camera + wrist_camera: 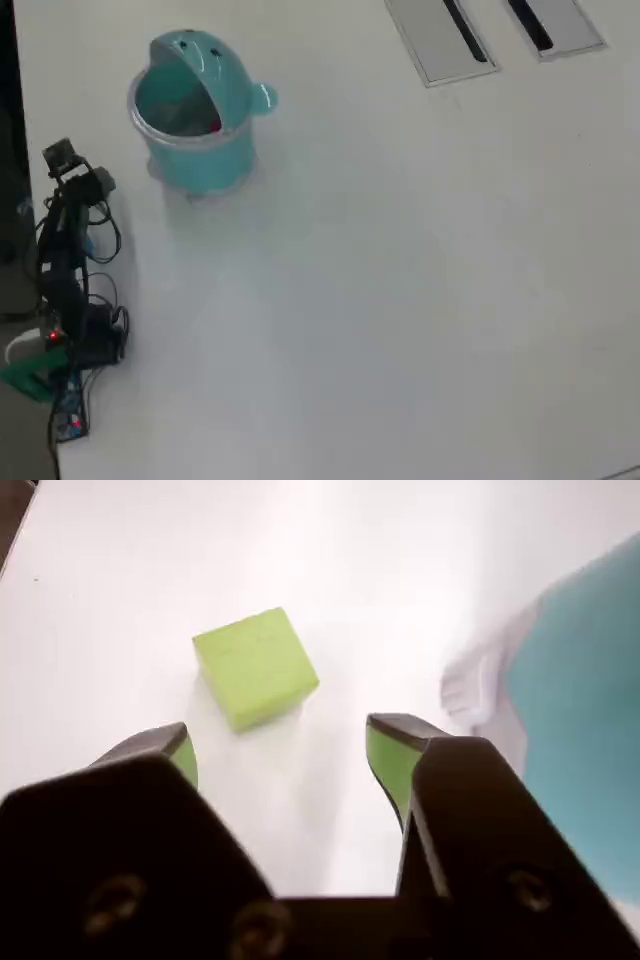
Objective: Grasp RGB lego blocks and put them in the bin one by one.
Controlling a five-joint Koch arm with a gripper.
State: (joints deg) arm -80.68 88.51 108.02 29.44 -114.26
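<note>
Closest to the wrist camera, the black gripper [282, 750] with its green-lined fingertips [387, 760] stands about half open and holds nothing, hanging low over the white table [120, 590]. Just beyond the tips, a small yellow-green cube [256, 666] sits on the tabletop, turned a little so one corner faces the jaws, and it lies slightly left of the gap's centre in this view. Nothing touches it yet.

To the right edge of the wrist view rises the round teal plastic bin [580, 700], near the cube. From overhead, the same bin [196, 150] stands by the folded arm [70, 260], its domed swing lid [205, 58] tipped back, and something reddish shows inside, too small to name. The cube itself I cannot find in the overhead view. Further off lie two flat grey plates with black slots [440, 38].

To my eye the step is closing in on the cube. Done well, that means nudging left to centre it, moving forward until it sits between the pads, perhaps rotating the wrist to meet flat faces rather than corners, then squeezing gently, since so light a block could skid or pop free.
</note>
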